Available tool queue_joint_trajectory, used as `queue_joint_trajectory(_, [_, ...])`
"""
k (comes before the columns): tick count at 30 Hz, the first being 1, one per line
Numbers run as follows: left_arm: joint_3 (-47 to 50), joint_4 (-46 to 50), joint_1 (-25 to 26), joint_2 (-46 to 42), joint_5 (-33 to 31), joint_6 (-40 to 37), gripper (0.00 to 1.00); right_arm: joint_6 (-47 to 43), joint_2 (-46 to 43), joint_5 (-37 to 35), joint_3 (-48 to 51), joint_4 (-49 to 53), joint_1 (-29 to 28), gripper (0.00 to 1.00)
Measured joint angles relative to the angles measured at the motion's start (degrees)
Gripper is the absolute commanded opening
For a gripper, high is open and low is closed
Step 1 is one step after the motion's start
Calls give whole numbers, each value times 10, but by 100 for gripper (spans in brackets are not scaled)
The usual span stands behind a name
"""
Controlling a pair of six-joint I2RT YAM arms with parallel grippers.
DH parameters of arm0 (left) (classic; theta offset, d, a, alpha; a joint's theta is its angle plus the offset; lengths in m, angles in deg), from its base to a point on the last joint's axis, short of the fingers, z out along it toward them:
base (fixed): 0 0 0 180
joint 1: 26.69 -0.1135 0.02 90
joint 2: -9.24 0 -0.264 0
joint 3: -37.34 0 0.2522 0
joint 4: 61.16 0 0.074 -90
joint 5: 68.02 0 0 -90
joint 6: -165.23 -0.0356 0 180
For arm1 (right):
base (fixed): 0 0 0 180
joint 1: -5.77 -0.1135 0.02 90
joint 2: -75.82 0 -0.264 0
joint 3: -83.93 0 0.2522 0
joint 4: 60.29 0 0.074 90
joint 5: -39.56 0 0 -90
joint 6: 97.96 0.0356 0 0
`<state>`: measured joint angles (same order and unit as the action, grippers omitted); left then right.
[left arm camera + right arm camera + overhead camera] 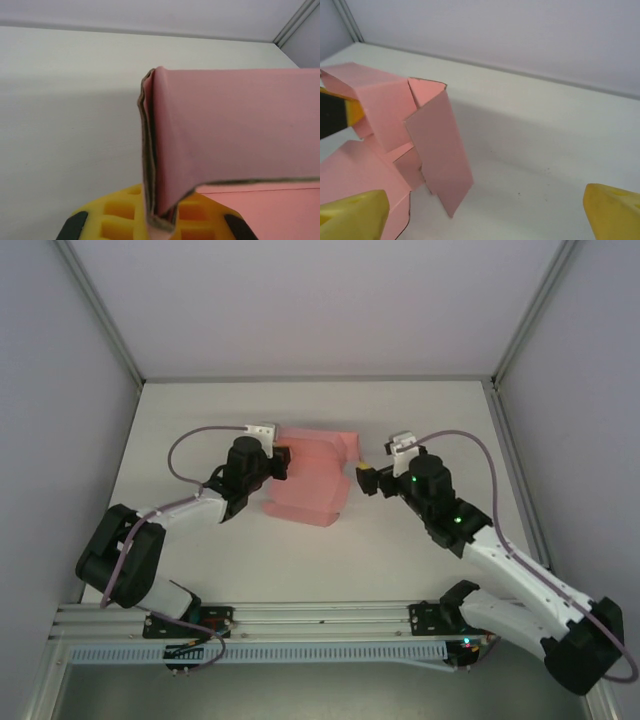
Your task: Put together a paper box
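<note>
Folding is half done. The box [312,485] sits on the tabletop [400,570], partly folded up. Left gripper [283,462] pinches the box's left side. Right gripper [365,478], just right of the box, is wide open and empty. Next it likely must push the loose flap [440,150] in.

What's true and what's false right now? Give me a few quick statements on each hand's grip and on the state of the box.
1. The left hand pinches a folded edge of the paper box. True.
2. The right hand is clamped on the box. False: its fingers are spread apart with nothing between them.
3. The box is blue. False: it is pink.
4. Seen from above, the box lies between the two hands. True.
5. The box is fully closed. False: a flap stands loose at the right hand's end.
</note>
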<state>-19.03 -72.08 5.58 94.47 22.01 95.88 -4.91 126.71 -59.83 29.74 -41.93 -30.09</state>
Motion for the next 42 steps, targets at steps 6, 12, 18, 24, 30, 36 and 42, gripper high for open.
queue_joint_trajectory(6, [0,1,0,0,9,-3,0,16,-45,48,2,24,75,100])
queue_joint_trajectory(12, [0,-1,0,-1,33,-7,0,50,38,104,-27,57,199,100])
queue_joint_trajectory(18, [0,0,0,-1,48,-13,0,45,142,175,-70,74,209,99])
queue_joint_trajectory(24, [0,0,0,-3,52,-13,0,30,176,296,-78,59,209,93])
queue_joint_trajectory(30, [0,1,-1,-5,51,-13,0,8,205,397,-89,57,196,88])
queue_joint_trajectory(36, [0,1,-3,-5,54,-13,0,-23,215,427,-102,63,158,83])
queue_joint_trajectory(42, [0,1,-3,-5,61,-13,0,-32,238,435,-121,62,137,78])
